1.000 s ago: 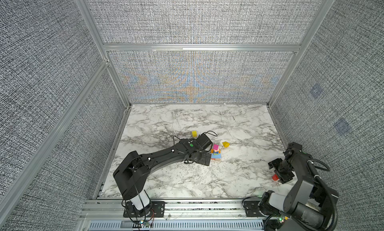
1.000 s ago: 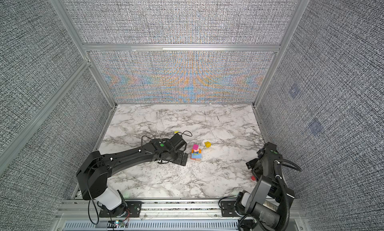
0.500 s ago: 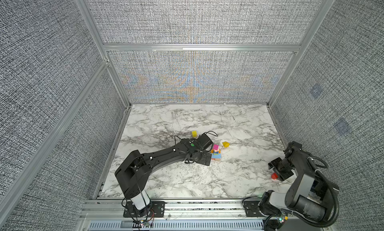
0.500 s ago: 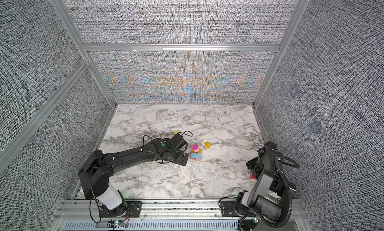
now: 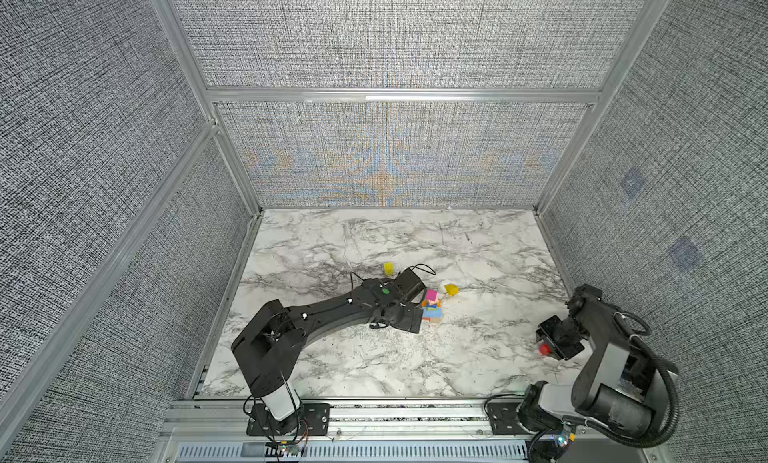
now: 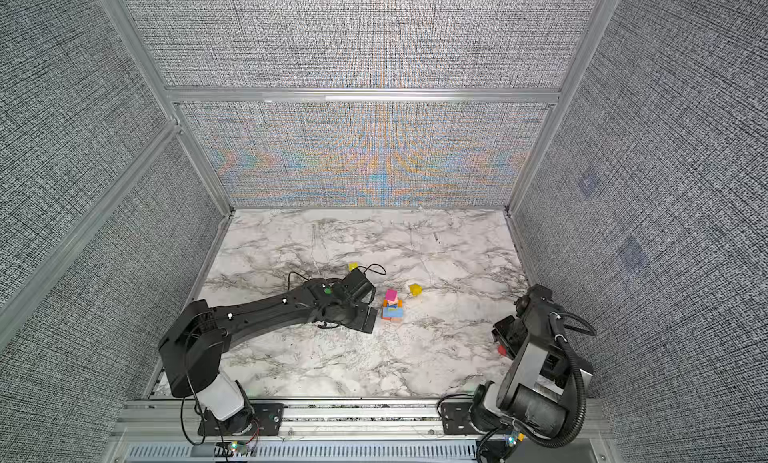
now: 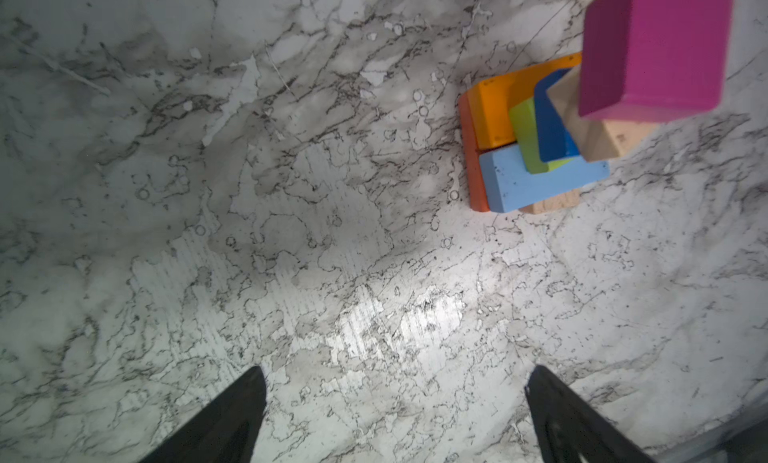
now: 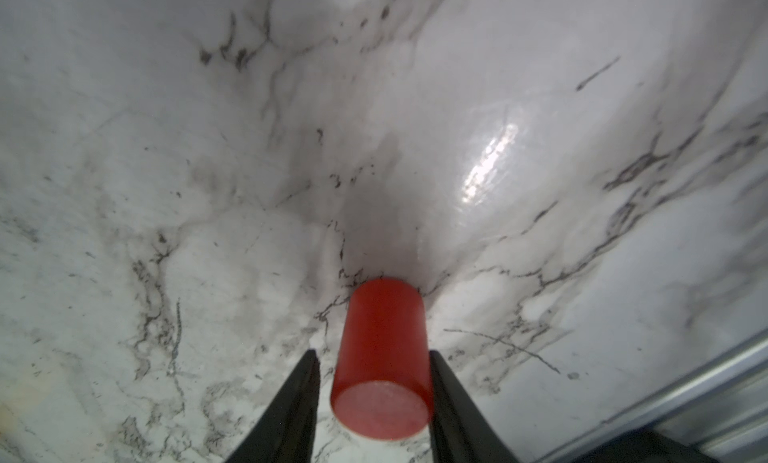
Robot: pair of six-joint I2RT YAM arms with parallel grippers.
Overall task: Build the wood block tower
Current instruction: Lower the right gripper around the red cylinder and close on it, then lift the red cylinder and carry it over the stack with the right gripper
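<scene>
Marble tabletop [image 5: 374, 357], grey woven walls [image 5: 374, 45]. In a top view the tower [image 5: 432, 306], magenta cube [image 5: 432, 294] topmost, stands mid-frame just beside the left gripper [image 5: 409, 317]; at lower right the right gripper [image 5: 555, 344] straddles a red cylinder [image 5: 545, 349]. Left wrist: jaws spread wide, empty, tower apart. Right wrist: fingers [image 8: 453, 398] flank the cylinder, one touching, one narrowly clear.

Grey woven walls [image 5: 374, 37], seemingly fabric, enclose marble tabletop [image 5: 374, 240].

Jaws of the right gripper [image 8: 372, 353] have narrowed from wide apart to flanking the red cylinder block [image 8: 384, 340]. 1 jaw is now touching it, with a slim gap at the other. The right arm [image 5: 598, 357] has shifted its rear links slightly.
</scene>
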